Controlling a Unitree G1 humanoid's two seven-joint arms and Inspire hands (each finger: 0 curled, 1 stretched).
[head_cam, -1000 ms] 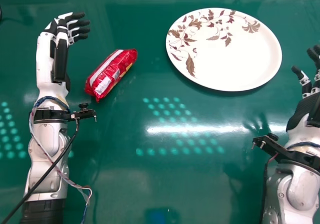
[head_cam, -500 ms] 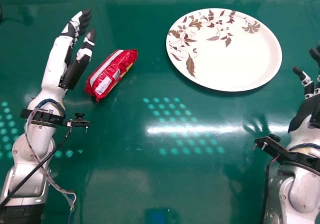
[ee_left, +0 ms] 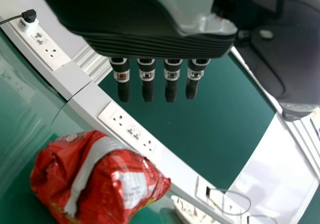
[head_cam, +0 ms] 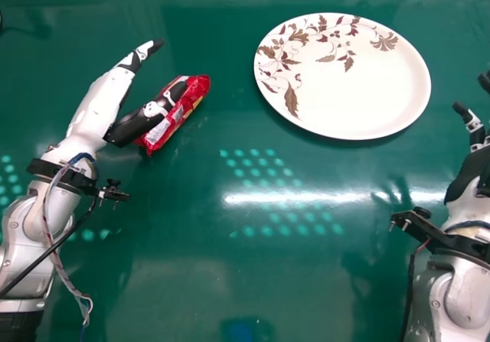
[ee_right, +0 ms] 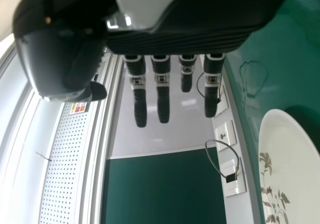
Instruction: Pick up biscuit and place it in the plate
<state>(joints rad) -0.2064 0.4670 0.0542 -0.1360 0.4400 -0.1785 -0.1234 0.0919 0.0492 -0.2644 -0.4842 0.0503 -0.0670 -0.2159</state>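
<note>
The red biscuit packet [head_cam: 176,118] lies slanted on the green table, left of the plate [head_cam: 360,89], which has brown leaf patterns. My left hand [head_cam: 122,82] is beside the packet's left side, its thumb extended over the packet; whether they touch I cannot tell. In the left wrist view, the fingers of my left hand [ee_left: 146,81] are straight and apart from the packet [ee_left: 95,184]. My right hand [head_cam: 471,166] is at the right edge of the head view, below and right of the plate. Its fingers look relaxed and hold nothing in the right wrist view, where my right hand [ee_right: 162,93] shows again.
The green table [head_cam: 253,265] extends between the two arms. Along its far edge runs a pale rail with sockets [ee_left: 131,129]. A cable loop [ee_right: 222,159] hangs by the sockets near the plate side.
My left hand has turned and swung rightward to the packet, its thumb spreading away from the fingers and over the packet. The packet and plate have stayed put; the right hand has barely shifted.
</note>
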